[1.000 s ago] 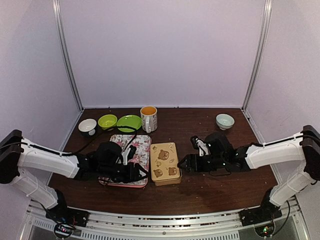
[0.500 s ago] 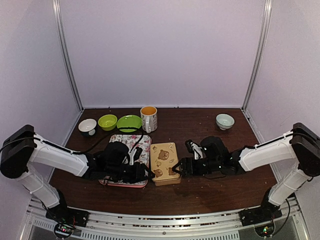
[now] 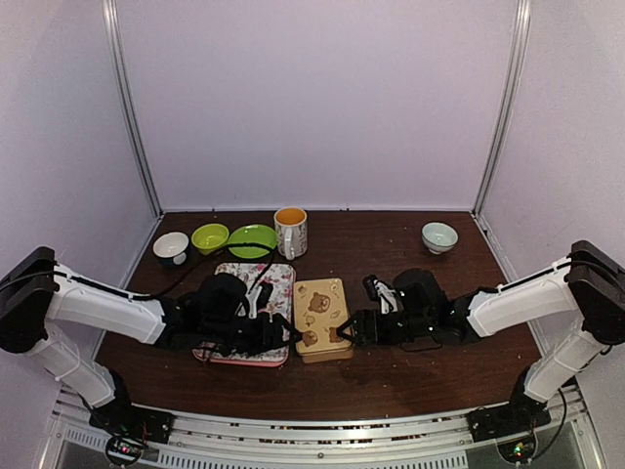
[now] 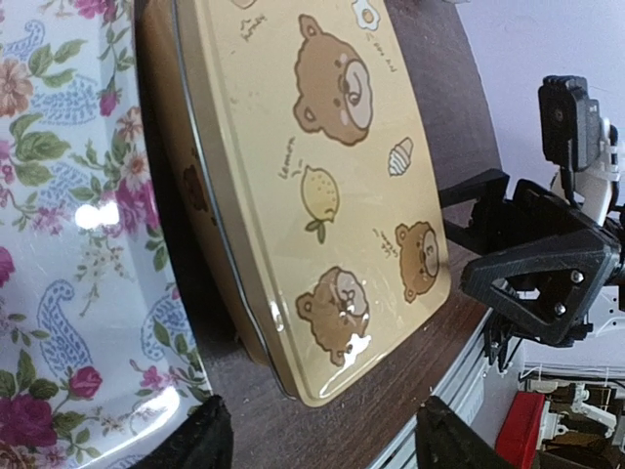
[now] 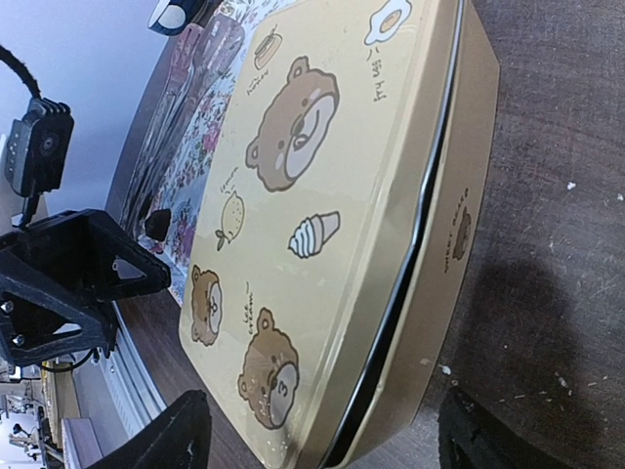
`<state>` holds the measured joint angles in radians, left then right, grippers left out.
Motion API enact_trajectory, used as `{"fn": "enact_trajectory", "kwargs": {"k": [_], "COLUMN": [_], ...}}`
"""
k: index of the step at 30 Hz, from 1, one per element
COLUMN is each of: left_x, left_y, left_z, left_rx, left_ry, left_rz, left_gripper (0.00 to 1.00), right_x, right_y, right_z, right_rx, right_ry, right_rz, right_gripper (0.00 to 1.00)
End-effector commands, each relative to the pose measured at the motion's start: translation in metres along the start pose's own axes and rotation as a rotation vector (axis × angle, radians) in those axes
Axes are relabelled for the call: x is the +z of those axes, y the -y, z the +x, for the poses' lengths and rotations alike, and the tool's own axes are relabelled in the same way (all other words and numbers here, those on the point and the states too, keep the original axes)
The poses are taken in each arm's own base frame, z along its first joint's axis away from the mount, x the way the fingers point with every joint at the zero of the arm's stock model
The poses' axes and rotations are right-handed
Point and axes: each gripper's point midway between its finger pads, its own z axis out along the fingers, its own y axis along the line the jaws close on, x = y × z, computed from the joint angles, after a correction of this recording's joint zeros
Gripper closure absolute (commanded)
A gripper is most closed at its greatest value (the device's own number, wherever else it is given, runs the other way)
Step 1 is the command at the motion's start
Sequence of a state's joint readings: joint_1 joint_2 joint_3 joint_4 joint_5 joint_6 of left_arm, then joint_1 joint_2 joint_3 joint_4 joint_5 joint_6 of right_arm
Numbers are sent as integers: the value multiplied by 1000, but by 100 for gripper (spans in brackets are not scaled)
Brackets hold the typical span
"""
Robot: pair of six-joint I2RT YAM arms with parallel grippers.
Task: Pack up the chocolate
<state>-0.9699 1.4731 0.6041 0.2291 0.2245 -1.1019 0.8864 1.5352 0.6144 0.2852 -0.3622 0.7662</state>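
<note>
The tan tin with bear pictures [image 3: 322,315] lies closed on the table, beside the floral tray [image 3: 256,293]. It fills the left wrist view [image 4: 312,186] and the right wrist view [image 5: 322,225]. My left gripper [image 3: 291,338] is open and empty at the tin's near left corner, its fingertips [image 4: 195,440] wide apart. My right gripper [image 3: 344,330] is open and empty at the tin's near right corner, fingertips [image 5: 181,430] wide apart. No chocolate is in view.
Along the back stand a white bowl [image 3: 171,246], a green bowl [image 3: 210,236], a green plate [image 3: 252,239], a mug [image 3: 290,231] and a pale blue bowl [image 3: 439,235]. The metal rail [image 3: 322,435] runs along the table's near edge.
Both grippers have closed in on the tin: the right moved left to its right edge, the left moved slightly right to its left edge. The tin has not moved.
</note>
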Motion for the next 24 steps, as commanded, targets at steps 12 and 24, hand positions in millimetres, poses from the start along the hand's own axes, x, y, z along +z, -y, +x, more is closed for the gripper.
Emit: {"fn": "enact_trajectory", "kwargs": {"k": [12, 24], "left_x": [-8, 11], "left_y": [5, 9], "left_z": [-10, -10], "left_rx": [20, 37], "left_ry": [58, 19], "left_rz": [-4, 8], "left_gripper": [32, 50], "right_x": [2, 12], "right_y": [-6, -16], "right_z": [-1, 17], "right_rx": [-27, -12], "right_ry": [-9, -55], "right_rz": [-9, -54], "right_gripper": [20, 36]}}
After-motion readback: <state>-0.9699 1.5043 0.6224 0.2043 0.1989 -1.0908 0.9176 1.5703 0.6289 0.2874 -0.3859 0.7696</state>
